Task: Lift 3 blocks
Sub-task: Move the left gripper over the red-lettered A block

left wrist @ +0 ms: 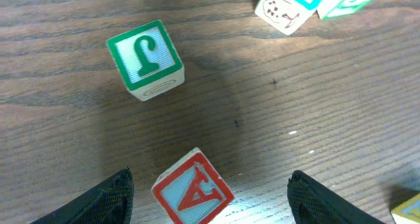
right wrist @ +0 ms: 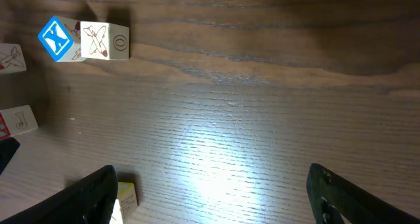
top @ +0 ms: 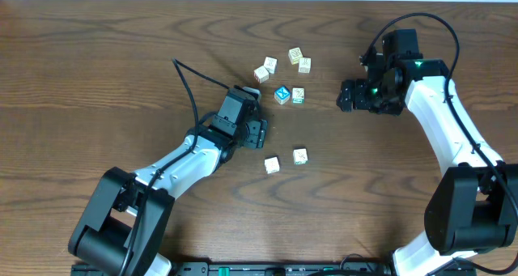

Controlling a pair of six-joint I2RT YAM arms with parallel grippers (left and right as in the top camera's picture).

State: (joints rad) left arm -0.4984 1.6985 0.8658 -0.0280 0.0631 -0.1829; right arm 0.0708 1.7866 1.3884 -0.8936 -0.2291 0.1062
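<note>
step: first pick. The left gripper (left wrist: 210, 196) is straddling the red A block (left wrist: 192, 188); no grasp made yet.
left jaws: standing wide apart, one finger on either side of the block, neither touching it.
right jaws: the right gripper (right wrist: 211, 194) is gaping too, hanging over bare table (right wrist: 262, 119). A small pale block (right wrist: 126, 195) is sitting just inside one finger; can't tell if it's touching.
where: the red A block is sitting flat around the middle of the table; I can't pick it out from overhead. The pale block with green marks (top: 298, 95) is lying nearer the far edge, just beside the blue X block (top: 282, 94). Third one, plain cream: several pale cubes are lying about, so I can't tell which.
alignment: the A block is sitting skewed to the jaw line, corners aiming at the fingers, and nearer one finger than the other.
doing it well: my call is to be turning the wrist until the pads face two flat sides, centring over the cube, getting the tips low on it, then closing slowly and lifting straight up.
risk: closing on corners is probably spinning the cube or squirting it out; it's looking small and light.
clearance: the green J block (left wrist: 146, 58) is sitting well apart ahead of the fingers, so nothing is crowding the grasp.
progress: looks like nothing is lifted; every block I can see is resting on the table.
</note>
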